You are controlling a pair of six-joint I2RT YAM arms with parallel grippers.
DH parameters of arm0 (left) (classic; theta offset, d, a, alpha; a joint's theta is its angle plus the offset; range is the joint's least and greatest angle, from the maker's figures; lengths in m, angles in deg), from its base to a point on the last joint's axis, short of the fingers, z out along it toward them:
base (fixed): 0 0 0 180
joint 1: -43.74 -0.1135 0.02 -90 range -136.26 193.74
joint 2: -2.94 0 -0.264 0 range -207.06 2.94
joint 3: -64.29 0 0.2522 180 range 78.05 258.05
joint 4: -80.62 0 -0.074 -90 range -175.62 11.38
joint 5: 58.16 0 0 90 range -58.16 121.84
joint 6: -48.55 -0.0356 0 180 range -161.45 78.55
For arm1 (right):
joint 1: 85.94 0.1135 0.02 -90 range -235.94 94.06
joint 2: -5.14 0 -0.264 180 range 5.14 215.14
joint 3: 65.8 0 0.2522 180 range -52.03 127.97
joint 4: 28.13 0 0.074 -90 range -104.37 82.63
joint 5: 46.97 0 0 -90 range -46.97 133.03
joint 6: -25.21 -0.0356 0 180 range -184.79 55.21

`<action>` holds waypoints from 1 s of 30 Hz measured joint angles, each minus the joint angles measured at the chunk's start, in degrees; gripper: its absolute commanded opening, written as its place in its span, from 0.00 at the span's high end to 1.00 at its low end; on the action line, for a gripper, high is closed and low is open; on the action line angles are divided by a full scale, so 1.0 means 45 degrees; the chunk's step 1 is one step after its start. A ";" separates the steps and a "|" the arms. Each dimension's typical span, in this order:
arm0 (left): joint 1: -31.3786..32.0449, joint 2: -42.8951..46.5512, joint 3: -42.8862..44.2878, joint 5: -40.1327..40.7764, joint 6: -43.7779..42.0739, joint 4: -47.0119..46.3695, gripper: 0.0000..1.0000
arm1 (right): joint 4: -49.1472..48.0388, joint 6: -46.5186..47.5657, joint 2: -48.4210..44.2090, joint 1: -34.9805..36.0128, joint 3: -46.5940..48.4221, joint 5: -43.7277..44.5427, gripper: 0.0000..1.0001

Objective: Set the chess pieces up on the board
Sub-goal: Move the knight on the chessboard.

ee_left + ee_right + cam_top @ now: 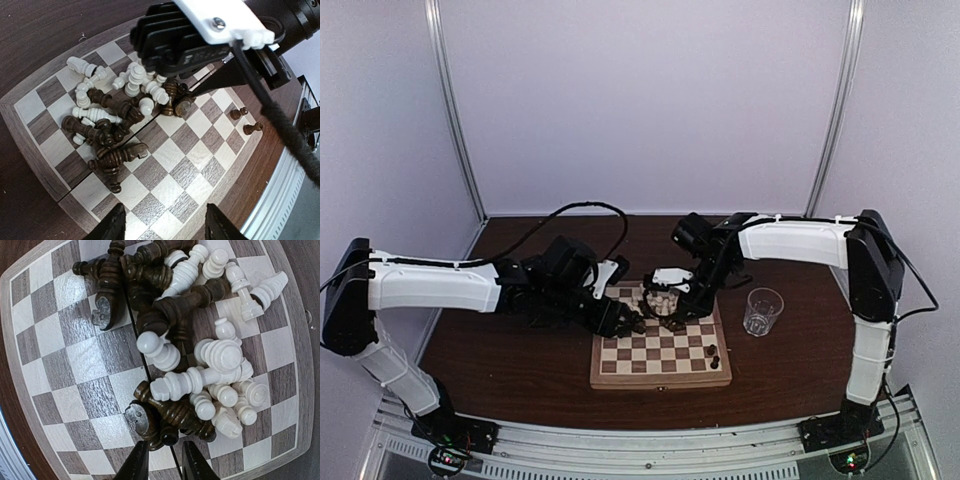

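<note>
The wooden chessboard lies in front of both arms. A heap of dark and cream chess pieces lies tumbled on its far part. My left gripper is open and empty; in the left wrist view it hangs over bare squares, with the heap ahead. My right gripper is narrowly open in the right wrist view. Its tips sit just short of a dark pawn at the heap's edge. Fallen cream pieces lie beyond.
Two dark pawns stand upright near the board's right edge, also in the left wrist view. A clear drinking glass stands on the brown table right of the board. The right arm's wrist hangs over the heap.
</note>
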 measured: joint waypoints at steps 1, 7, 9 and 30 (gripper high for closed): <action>0.0000 0.0034 -0.0005 0.0000 0.0000 0.0005 0.45 | 0.0019 -0.0039 0.0097 0.0005 0.0102 0.0000 0.77; 0.0000 0.0107 -0.0005 0.0039 0.0000 0.0000 0.46 | 0.0097 -0.0262 0.0505 0.0010 0.0457 0.0010 0.81; 0.0000 0.0112 -0.0010 0.0049 -0.0005 0.0005 0.46 | 0.0102 -0.0325 0.0568 0.0010 0.0500 0.0010 0.83; 0.0000 0.0204 -0.0053 0.0087 -0.0010 0.0005 0.45 | 0.0170 -0.0306 -0.0228 0.0010 -0.0121 0.0471 0.99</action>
